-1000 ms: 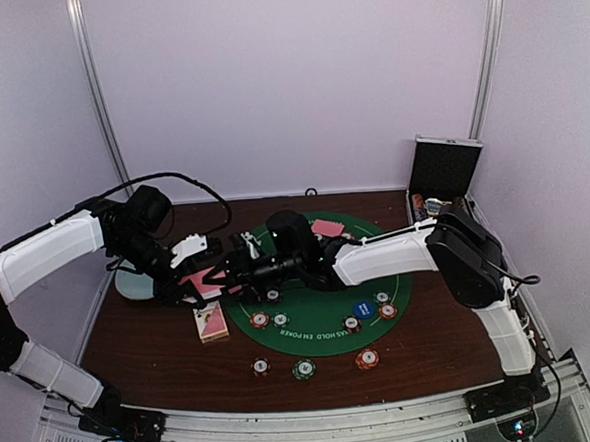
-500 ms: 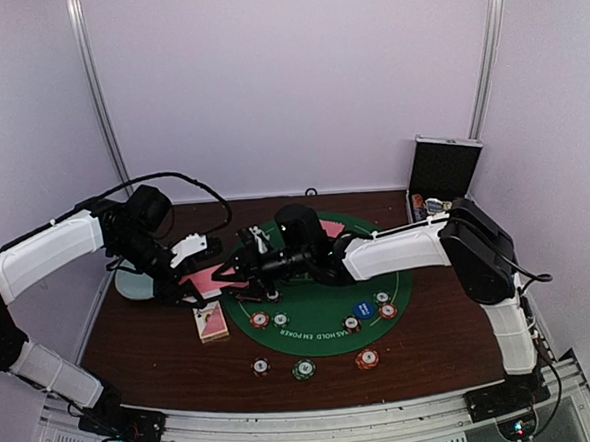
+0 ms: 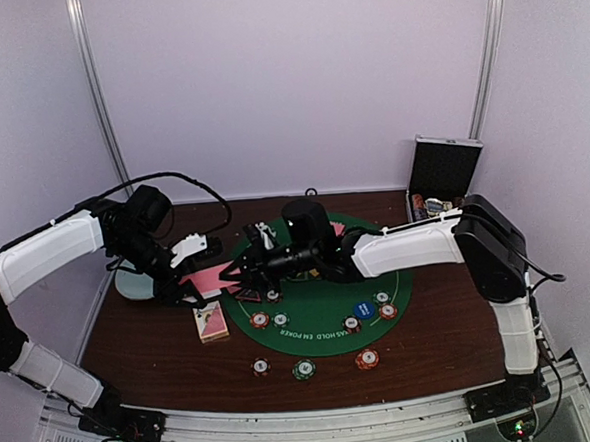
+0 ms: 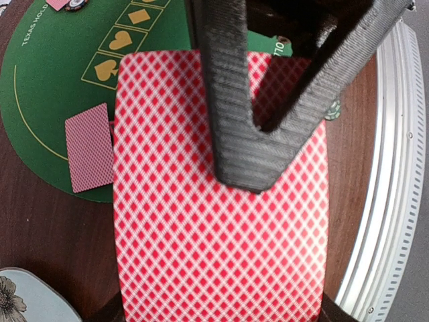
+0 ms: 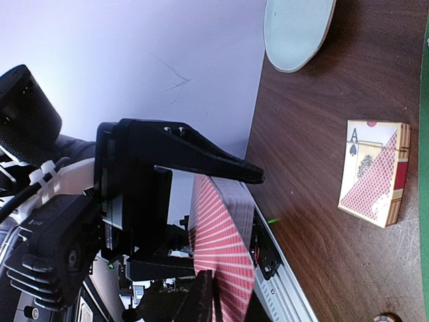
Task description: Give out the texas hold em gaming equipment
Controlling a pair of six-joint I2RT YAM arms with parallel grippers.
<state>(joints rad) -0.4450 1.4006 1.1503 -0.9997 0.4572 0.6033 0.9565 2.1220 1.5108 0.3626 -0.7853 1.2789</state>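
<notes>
My left gripper [image 3: 206,276] is shut on a deck of pink-red-backed playing cards [image 4: 221,235], held above the table's left side. My right gripper [image 3: 238,274] reaches the deck's far end. One of its black fingers [image 4: 238,134] lies on the top card's back, and the jaws are still closing on that card [image 5: 224,248]. A single card [image 3: 327,227] lies at the back of the green felt mat [image 3: 319,292]. Striped poker chips [image 3: 260,319] and a blue button [image 3: 364,310] rest on the mat. More chips [image 3: 304,369] sit on the wood in front.
A card box [image 3: 211,323] lies left of the mat, below the held deck. A pale blue dish [image 3: 131,284] sits at the far left under the left arm. An open black-lined case [image 3: 444,172] stands at the back right. The metal rail [image 3: 317,420] runs along the near edge.
The right gripper's jaws have nearly closed on the top card of the deck, and its forearm has shifted a little to the right. The left arm has stayed still with the deck.
</notes>
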